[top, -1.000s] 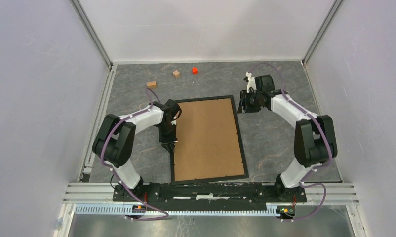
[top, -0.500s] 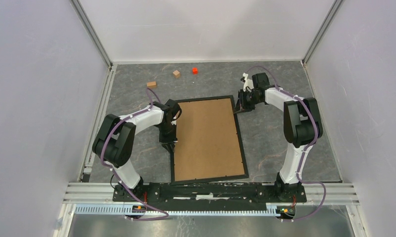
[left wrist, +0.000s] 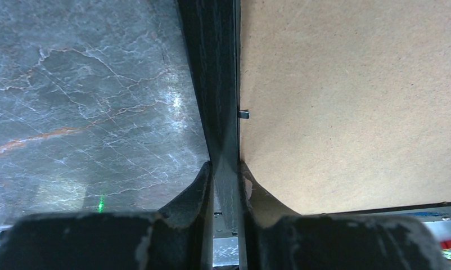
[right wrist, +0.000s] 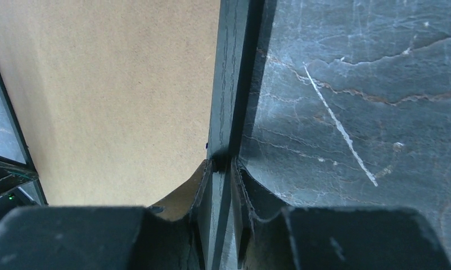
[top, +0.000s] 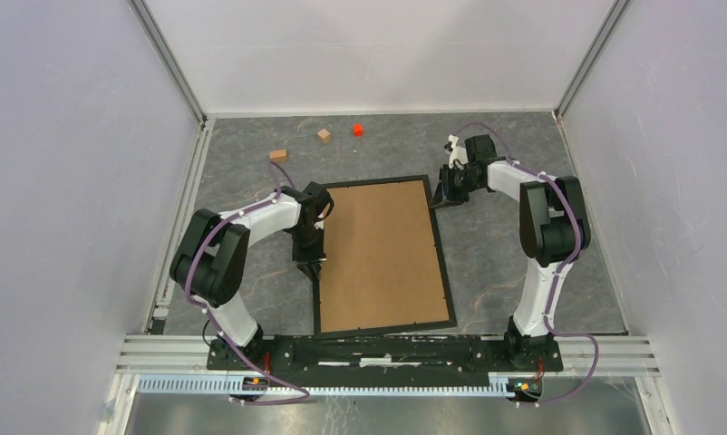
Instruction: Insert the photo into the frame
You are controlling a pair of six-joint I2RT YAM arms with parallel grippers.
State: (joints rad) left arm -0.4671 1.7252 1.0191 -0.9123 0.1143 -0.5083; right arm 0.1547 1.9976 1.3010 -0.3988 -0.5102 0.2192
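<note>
White arms, black joints — lilac cables looping alongside.

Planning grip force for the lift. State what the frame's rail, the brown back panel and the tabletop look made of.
Frame rail: black, matte, faint lengthwise grain, so likely painted wood or wood-look composite.
Back panel: brown, dull, speckled fibrous surface, probably hardboard or fibreboard.
Tabletop: grey with pale veins and a soft glare; marble-look, possibly a printed sheet rather than stone.

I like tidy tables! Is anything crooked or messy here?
Nothing is spilled or broken. The frame lies slightly crooked, brown backing board up. Two wooden blocks and a red block lie scattered at the far side.
</note>
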